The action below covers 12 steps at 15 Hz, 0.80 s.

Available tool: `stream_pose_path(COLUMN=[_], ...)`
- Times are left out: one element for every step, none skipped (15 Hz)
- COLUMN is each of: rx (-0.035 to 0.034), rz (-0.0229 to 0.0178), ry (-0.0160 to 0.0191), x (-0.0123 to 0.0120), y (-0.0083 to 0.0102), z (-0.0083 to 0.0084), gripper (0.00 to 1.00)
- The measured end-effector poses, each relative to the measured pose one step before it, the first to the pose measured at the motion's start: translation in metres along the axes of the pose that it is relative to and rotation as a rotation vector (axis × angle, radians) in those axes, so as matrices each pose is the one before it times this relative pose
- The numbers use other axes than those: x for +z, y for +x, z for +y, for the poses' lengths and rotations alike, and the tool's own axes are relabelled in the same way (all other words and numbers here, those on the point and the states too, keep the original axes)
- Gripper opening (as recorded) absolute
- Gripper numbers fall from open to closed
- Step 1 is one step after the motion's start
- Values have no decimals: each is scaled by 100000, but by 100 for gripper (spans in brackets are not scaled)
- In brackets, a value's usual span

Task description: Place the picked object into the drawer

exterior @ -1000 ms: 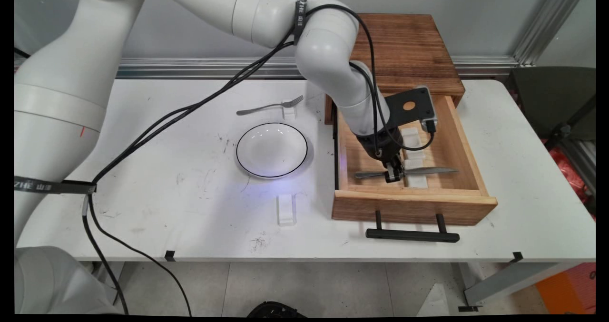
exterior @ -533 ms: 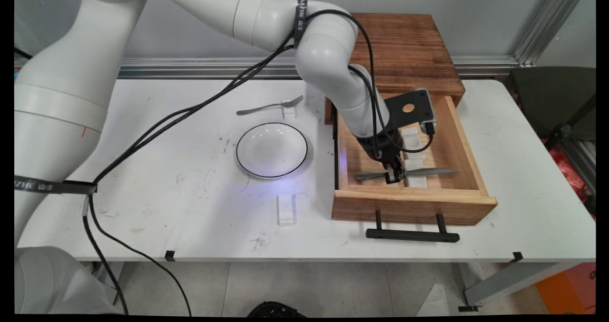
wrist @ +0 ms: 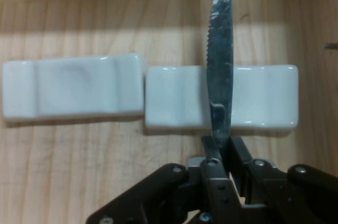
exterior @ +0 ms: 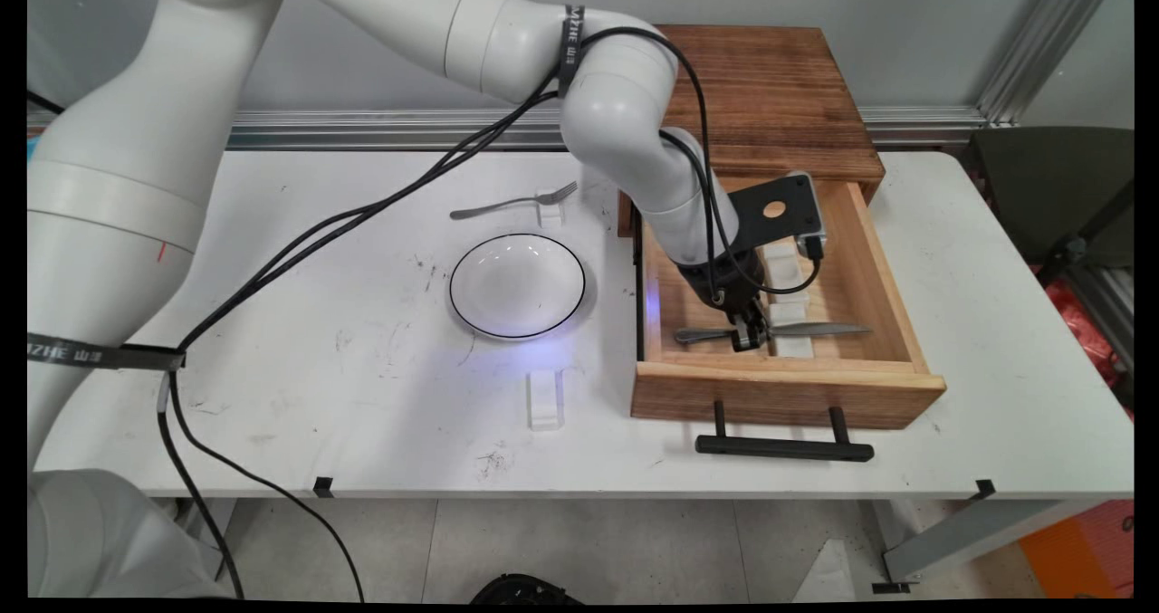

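Observation:
A metal table knife lies across a white cutlery rest inside the open wooden drawer. My gripper is down in the drawer, shut on the knife at the join of blade and handle. In the hand view the serrated blade runs straight up from my gripper and crosses the right-hand white rest. A second white rest lies just left of it, bare.
A white bowl with a dark rim sits left of the drawer. Behind it a fork leans on a small clear rest. Another clear rest lies near the table's front. The drawer's black handle sticks out toward the front edge.
The wrist and its camera plate have shifted slightly left and down; the knife has stayed across the rest, moved at most a little.

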Motion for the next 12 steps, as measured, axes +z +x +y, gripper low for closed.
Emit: stream_pose_path(rx=[-49, -67, -91, -85, -110, -139, -146, -142, -238, -198, -211, -106], rz=[-9, 21, -16, 110, 105, 75, 160, 255, 257, 188, 306, 305], ry=[-70, -94, -79, 18, 20, 73, 249, 324, 375, 307, 427, 355], x=[47, 51, 56, 33, 32, 21, -32, -60, -83, -96, -138, -139], y=[-54, -54, -58, -41, -33, -25, 5, 71, 69, 45, 115, 143], z=[11, 20, 16, -3, 1, -16, -36, -61, -79, -70, -103, -99], gripper=[0, 0, 0, 100, 100, 100, 100, 100, 100, 100, 100, 100])
